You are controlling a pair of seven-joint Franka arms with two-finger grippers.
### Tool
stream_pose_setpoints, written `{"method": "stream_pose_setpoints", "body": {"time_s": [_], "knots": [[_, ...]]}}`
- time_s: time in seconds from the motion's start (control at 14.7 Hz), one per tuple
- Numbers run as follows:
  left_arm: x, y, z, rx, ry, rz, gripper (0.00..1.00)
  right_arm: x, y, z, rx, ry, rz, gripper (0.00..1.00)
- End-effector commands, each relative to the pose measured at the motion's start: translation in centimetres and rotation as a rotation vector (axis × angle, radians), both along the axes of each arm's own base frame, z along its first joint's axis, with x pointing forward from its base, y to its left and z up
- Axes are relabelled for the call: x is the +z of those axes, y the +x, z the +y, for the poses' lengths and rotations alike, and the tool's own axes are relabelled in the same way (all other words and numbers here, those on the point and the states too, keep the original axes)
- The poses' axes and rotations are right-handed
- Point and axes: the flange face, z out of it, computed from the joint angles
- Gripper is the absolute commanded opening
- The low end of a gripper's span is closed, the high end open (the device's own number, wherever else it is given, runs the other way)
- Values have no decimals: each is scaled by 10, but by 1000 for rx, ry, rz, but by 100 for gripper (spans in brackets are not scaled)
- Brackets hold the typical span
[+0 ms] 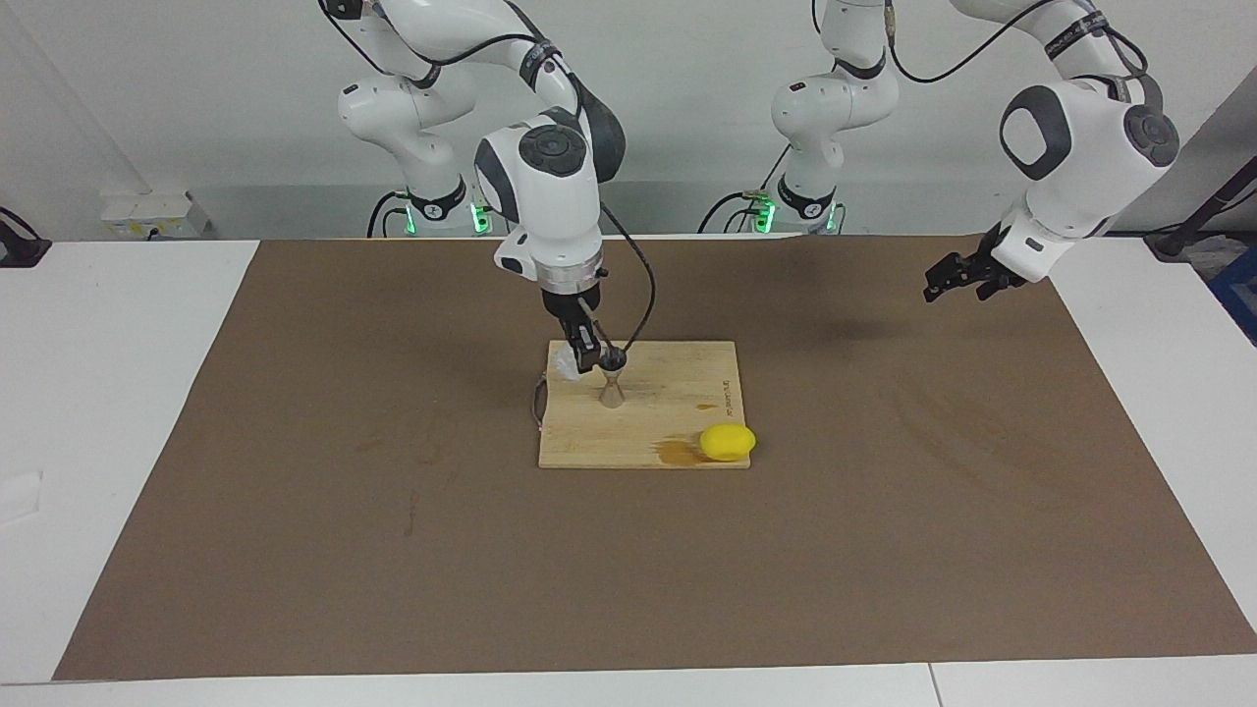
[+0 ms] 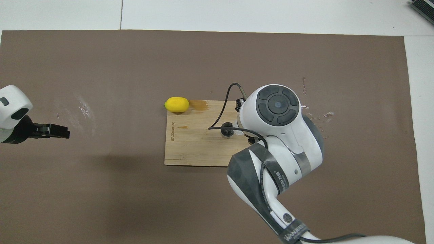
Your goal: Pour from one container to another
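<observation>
The right gripper (image 1: 586, 358) has its fingers clamped on the glass cup (image 1: 567, 362), tipped at the jigger (image 1: 613, 381) mid-board, nine o'clock side. Judged best: roll the wrist slowly, lip over the jigger's mouth. The left gripper (image 1: 945, 280) moves, fingers spread, empty.

board (image 1: 678, 412): pale wood, matt, stained | jigger (image 1: 613, 385): grey metal | glass cup (image 1: 565, 363): clear, frosted | lemon (image 1: 728, 442): smooth yellow | mat (image 1: 884, 511): matt brown, scuffed

Right gripper (image 1: 583, 355) clamped and still; left gripper (image 1: 945, 286) spread, raised.
</observation>
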Motion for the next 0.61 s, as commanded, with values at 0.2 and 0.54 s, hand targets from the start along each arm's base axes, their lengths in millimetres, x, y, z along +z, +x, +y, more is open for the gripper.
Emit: {"method": "stream_pose_setpoints", "body": {"time_s": [0.2,0.54], "knots": [[24,10,3,0,30,-50,100,3,4,1,-33,10,13,0],[26,12,-14,179,27,-32,100,6,11,-3,-82,78,44,0]]}}
